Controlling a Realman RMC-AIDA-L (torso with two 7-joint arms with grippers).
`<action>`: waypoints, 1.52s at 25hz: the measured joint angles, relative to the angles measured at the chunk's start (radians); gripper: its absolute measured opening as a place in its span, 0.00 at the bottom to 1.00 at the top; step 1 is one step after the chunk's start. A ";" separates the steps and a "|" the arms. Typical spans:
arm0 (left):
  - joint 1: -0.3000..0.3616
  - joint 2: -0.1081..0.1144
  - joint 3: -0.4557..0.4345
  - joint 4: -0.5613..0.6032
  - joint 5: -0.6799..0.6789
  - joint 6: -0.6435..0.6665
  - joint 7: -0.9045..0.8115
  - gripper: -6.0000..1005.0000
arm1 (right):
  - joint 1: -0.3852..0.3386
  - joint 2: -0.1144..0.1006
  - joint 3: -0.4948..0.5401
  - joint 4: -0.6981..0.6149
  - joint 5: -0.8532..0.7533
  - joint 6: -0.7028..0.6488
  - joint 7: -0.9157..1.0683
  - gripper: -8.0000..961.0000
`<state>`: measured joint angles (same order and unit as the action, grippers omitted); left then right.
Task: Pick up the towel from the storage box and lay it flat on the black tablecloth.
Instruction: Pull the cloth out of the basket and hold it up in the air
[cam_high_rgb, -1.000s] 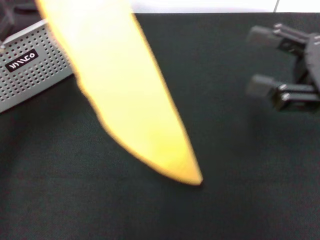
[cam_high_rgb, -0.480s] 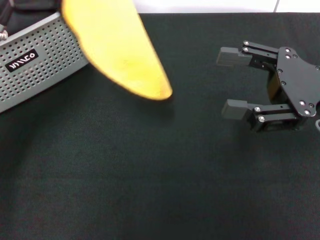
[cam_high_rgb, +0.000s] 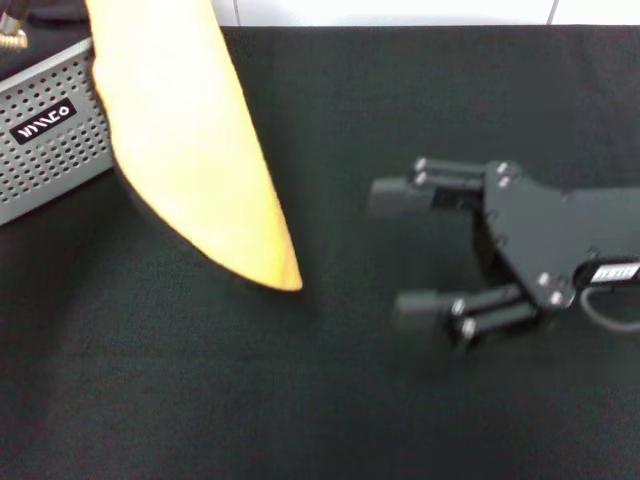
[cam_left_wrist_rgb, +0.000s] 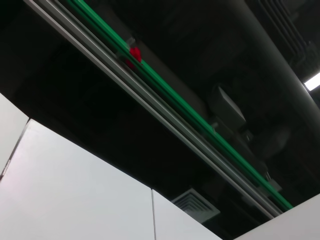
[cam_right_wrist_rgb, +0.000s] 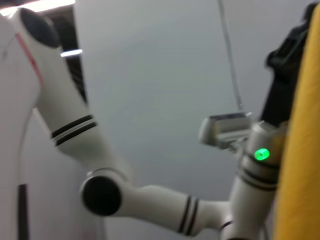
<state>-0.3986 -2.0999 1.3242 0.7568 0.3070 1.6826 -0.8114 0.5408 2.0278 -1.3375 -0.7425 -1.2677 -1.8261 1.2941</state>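
Observation:
The towel hangs in the air with its yellow face showing. It comes down from above the top left edge, and its lowest corner is just over the black tablecloth. It also shows in the right wrist view, hanging from my left gripper, a black shape at its top. The left gripper is out of the head view. My right gripper is open and empty, high over the tablecloth, right of the towel's corner and apart from it. The storage box stands at the far left behind the towel.
The black tablecloth covers the whole table in view. A white wall runs along its far edge. My white left arm fills the right wrist view. The left wrist view shows only ceiling and wall panels.
The hanging towel has swung; its lowest corner rose, then dropped lower again. My right gripper has moved left across the tablecloth towards the towel, still open.

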 joint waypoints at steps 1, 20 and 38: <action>-0.002 0.000 0.001 0.000 -0.003 -0.001 0.003 0.01 | 0.004 0.000 -0.023 0.000 0.001 0.000 -0.003 0.89; -0.047 0.002 0.110 0.018 -0.170 -0.011 0.030 0.01 | 0.034 0.000 -0.353 0.008 0.144 0.397 -0.075 0.90; -0.009 0.000 0.117 0.004 -0.191 -0.008 0.032 0.01 | -0.123 -0.001 -0.309 0.019 0.542 0.380 -0.362 0.89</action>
<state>-0.4078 -2.0996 1.4417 0.7608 0.1163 1.6745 -0.7792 0.4176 2.0271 -1.6469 -0.7233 -0.7260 -1.4464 0.9319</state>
